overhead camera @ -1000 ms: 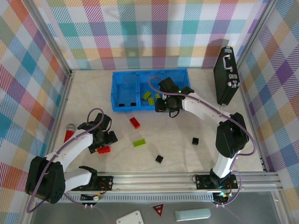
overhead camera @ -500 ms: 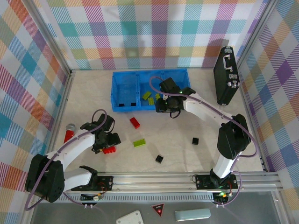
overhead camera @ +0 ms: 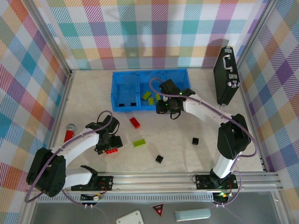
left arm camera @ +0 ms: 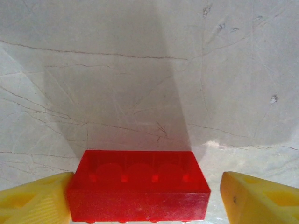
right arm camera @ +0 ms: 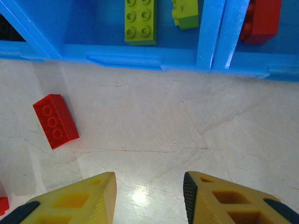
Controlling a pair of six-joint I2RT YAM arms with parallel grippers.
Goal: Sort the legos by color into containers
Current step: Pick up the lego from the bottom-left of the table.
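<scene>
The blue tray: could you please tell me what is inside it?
Black bricks left, three lime-green bricks middle, one red brick right; the right arm hides most of that last compartment.

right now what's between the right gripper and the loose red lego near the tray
Nothing but bare table lies between the right gripper and that red lego, as the right wrist view shows.

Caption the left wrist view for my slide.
Left gripper straddling a red oblong plastic brick on the pale table, one yellow finger touching it.
</scene>
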